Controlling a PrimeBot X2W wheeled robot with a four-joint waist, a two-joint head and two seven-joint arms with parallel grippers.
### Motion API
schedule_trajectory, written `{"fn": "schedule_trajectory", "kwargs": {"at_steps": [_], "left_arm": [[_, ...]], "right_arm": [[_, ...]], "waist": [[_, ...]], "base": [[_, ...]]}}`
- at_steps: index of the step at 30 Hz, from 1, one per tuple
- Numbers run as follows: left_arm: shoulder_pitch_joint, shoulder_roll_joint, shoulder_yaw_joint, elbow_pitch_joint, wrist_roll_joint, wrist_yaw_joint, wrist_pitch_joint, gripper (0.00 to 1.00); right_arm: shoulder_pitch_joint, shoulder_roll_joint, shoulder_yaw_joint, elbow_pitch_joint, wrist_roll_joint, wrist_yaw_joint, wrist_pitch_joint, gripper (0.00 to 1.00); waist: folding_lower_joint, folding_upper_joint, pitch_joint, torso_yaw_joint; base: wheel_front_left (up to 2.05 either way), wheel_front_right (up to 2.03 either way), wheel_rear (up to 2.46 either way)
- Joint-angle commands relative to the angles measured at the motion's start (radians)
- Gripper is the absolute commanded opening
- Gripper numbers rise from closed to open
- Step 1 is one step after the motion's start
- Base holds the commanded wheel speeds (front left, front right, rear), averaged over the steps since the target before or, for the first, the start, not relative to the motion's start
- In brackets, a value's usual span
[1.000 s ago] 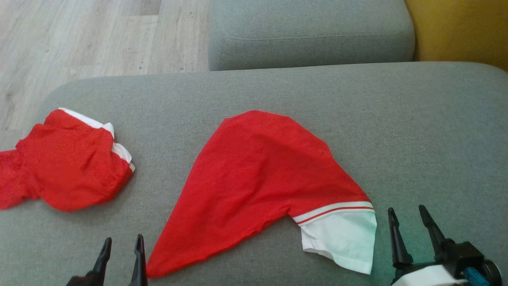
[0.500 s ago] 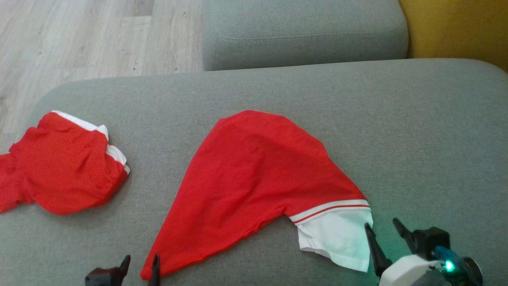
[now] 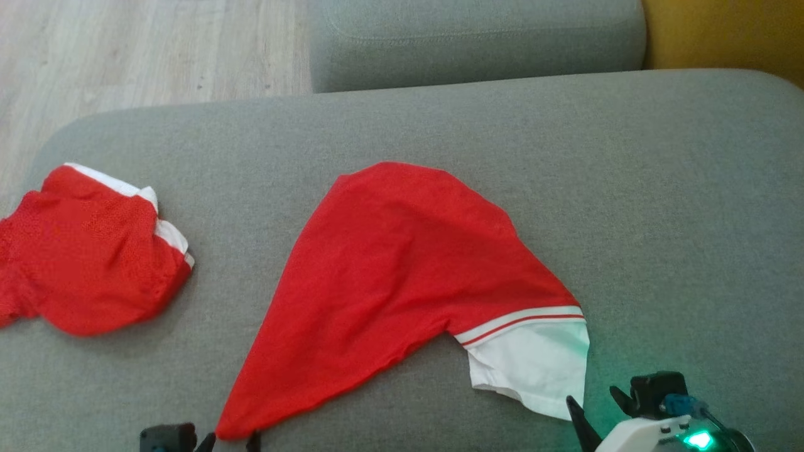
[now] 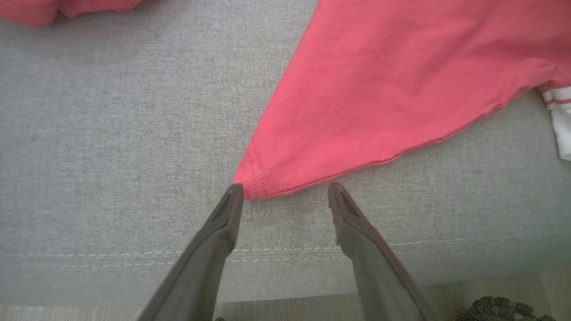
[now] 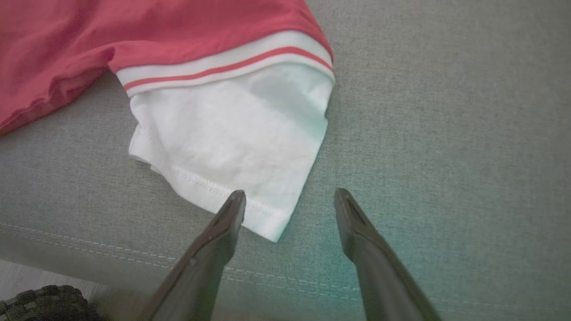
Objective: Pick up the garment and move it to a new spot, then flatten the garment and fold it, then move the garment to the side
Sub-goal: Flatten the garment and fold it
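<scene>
I'm seeing the red shirt (image 3: 402, 276) lying mid sofa cushion (image 3: 659, 188). Left fingers (image 4: 223, 223) are sitting open at its pointed lower corner. Right fingers (image 5: 218, 232) are sitting open at the white sleeve (image 3: 534, 370) hem, gripping nothing. Another red garment (image 3: 88, 263) is lying far left.

No text, number or brand mark can be read anywhere. The red shirt (image 3: 402, 276) is plain cloth (its white sleeve (image 3: 534, 370) carries only a red stripe), and the second red garment (image 3: 88, 263) and the grey sofa (image 3: 628, 188) show no lettering.
</scene>
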Motion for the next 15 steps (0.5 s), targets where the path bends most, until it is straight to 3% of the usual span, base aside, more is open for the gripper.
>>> {"fn": "schedule_trajectory", "kwargs": {"at_steps": [1, 7, 8, 9, 11, 15], "left_arm": [[-0.043, 0.006, 0.029, -0.044, -0.005, 0.004, 0.0, 1.0], [-0.055, 0.006, 0.031, -0.062, -0.025, 0.007, 0.024, 1.0], [-0.055, 0.006, 0.031, -0.063, -0.028, 0.008, 0.029, 0.93], [-0.055, 0.006, 0.031, -0.064, -0.031, 0.009, 0.033, 0.73], [-0.056, 0.007, 0.031, -0.064, -0.035, 0.01, 0.04, 0.51], [-0.06, 0.009, 0.028, -0.063, -0.037, 0.012, 0.043, 0.49]], "right_arm": [[-0.028, -0.006, 0.028, -0.043, -0.001, 0.008, 0.0, 1.0], [-0.032, -0.006, 0.032, -0.054, 0.0, 0.008, 0.002, 1.0], [-0.033, -0.006, 0.032, -0.054, 0.0, 0.008, 0.003, 1.0], [-0.033, -0.006, 0.032, -0.053, -0.001, 0.008, 0.003, 1.0], [-0.035, -0.006, 0.033, -0.05, -0.001, 0.008, 0.003, 1.0], [-0.04, -0.006, 0.034, -0.043, -0.001, 0.008, 0.005, 1.0]], "waist": [[0.0, 0.0, 0.005, -0.001], [0.0, 0.0, 0.018, -0.006], [0.0, 0.0, 0.019, -0.007], [0.0, 0.0, 0.02, -0.007], [0.0, 0.0, 0.023, -0.009], [0.0, 0.0, 0.028, -0.01]], "base": [[0.0, 0.0, 0.0], [0.0, 0.0, 0.0], [0.0, 0.0, 0.0], [0.0, 0.0, 0.0], [0.0, 0.0, 0.0], [0.0, 0.0, 0.0]]}}
